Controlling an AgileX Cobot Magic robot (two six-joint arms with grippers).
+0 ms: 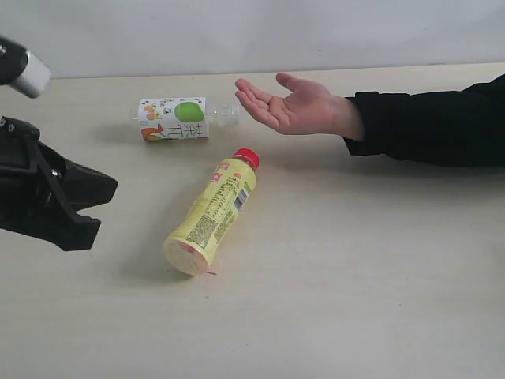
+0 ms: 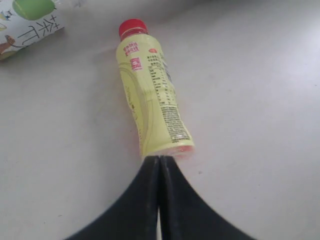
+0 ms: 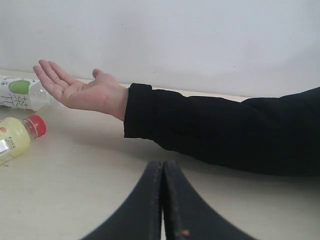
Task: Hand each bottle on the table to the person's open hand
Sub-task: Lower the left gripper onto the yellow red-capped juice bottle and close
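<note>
Quick rundown for you. Your left gripper (image 1: 99, 204) sits at the left edge of the exterior view, well above the table (image 1: 379, 284), with its jaws pressed together and nothing between them. The left wrist view shows it best: the two black fingers (image 2: 145, 200) meet in a single seam. From that camera the tips line up right at the base of the yellow bottle (image 2: 152, 95). From outside, though, you can see a clear gap between the gripper and the bottle, so they aren't touching.

The yellow bottle (image 1: 211, 213) lies on its side near the middle of the table. Its red cap (image 1: 247, 158) points toward the far side and its base toward the near edge.

The apple bottle (image 1: 175, 118) is also on its side, further back. Its clear neck end points at the hand (image 1: 292, 106), and its label end points away from it.

The hand is palm up, coming in from the right on a black sleeve (image 1: 434, 122). Its fingertips are just beside the apple bottle's neck, and I can't tell whether they touch.

Your right gripper (image 3: 162, 163) only shows in its own wrist view. Its jaws are together too, holding nothing, and it looks across at the sleeve and the open palm, with a plain white wall (image 3: 200, 40) behind.
</note>
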